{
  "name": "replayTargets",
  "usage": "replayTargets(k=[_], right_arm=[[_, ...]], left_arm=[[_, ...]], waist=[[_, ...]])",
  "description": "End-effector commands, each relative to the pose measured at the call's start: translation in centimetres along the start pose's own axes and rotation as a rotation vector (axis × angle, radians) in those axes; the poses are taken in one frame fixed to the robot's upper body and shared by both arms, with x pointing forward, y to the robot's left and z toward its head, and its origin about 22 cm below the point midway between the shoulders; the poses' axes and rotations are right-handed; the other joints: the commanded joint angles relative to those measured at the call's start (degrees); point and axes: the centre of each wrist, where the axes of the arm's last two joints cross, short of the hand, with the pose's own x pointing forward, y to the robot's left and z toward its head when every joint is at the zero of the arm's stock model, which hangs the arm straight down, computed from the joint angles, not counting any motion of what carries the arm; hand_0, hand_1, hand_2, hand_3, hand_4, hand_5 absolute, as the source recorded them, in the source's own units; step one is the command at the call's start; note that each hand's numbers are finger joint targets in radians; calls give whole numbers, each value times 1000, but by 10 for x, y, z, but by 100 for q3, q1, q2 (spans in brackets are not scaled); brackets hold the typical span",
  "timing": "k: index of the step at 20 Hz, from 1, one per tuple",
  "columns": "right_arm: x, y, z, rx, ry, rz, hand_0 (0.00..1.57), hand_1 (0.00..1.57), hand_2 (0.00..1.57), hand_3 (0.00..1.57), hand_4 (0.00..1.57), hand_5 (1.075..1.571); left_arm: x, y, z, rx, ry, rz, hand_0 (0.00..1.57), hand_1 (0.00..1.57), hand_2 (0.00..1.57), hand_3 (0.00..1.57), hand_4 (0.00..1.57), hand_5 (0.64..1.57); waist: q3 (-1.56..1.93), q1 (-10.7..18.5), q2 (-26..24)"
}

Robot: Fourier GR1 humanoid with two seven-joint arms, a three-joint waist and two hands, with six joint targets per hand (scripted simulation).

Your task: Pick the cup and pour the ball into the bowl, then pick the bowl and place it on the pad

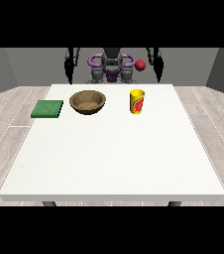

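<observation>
Big white counter (114,149) takes up most of the view, with the robot (112,67) sitting small behind its far edge. On the counter, the brown bowl (87,102) sits forward of the hand at the view's left (70,74), a bit toward the middle. The flat green pad (47,108) is just beside the bowl, out past that same hand toward the view's left edge. The yellow cup (137,101) with red markings stands upright, forward of the hand at the view's right (158,73) and slightly inward. A small red ball (140,65) shows up near the robot, just inward of that right-side hand, above the cup. Both hands hang at the far edge, apart from everything; can't tell how their fingers are set.
</observation>
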Motion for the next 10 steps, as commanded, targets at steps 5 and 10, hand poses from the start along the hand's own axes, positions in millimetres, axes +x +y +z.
replayTargets(k=[5, 10], right_arm=[[27, -12, 0, -13, -18, 38, 0, 0, 0, 0, 0, 1568], [-4, -32, 24, -132, 6, -87, 0, 0, 0, 0, 0, 1566]], left_arm=[[30, 10, -3, -18, -33, -35, 0, 0, 0, 0, 0, 1524], [33, -56, 39, -145, -27, 307, 0, 0, 0, 0, 0, 1536]], waist=[[-25, -60, -1517], [-41, 259, -1977]])
